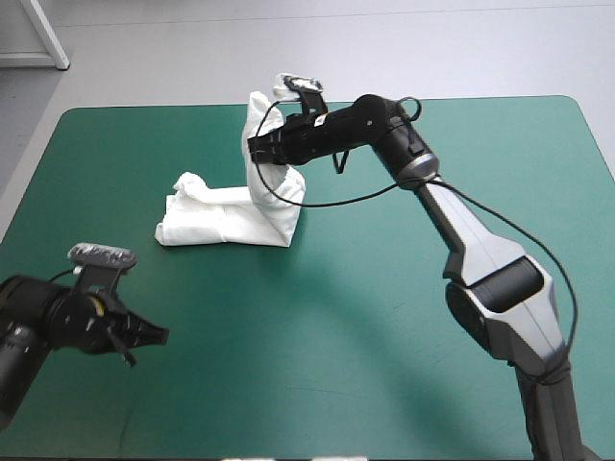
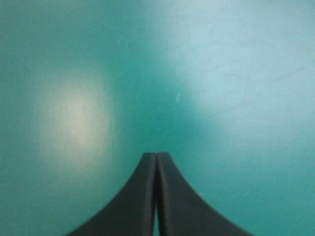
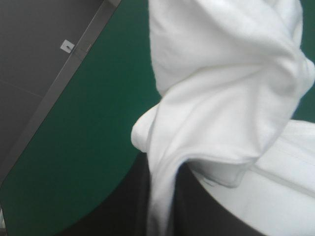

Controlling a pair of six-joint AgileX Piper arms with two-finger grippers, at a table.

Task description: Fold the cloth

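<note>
T-shirt [image 1: 226,221] on teal-green cover [image 1: 336,365], mid-table toward far edge: bundle lying flat, one end lifted. Right gripper [image 1: 258,148] pinching lifted end, white fabric between black fingers [image 3: 123,211]. Left gripper [image 1: 159,335] near front-left corner, tips pressed together, well apart from T-shirt.

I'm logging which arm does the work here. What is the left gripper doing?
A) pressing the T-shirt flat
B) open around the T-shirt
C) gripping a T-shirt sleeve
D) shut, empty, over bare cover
D: the left gripper shows its fingers meeting in a pointed arch with only teal-green cover ahead; the right gripper alone holds the T-shirt.
</note>
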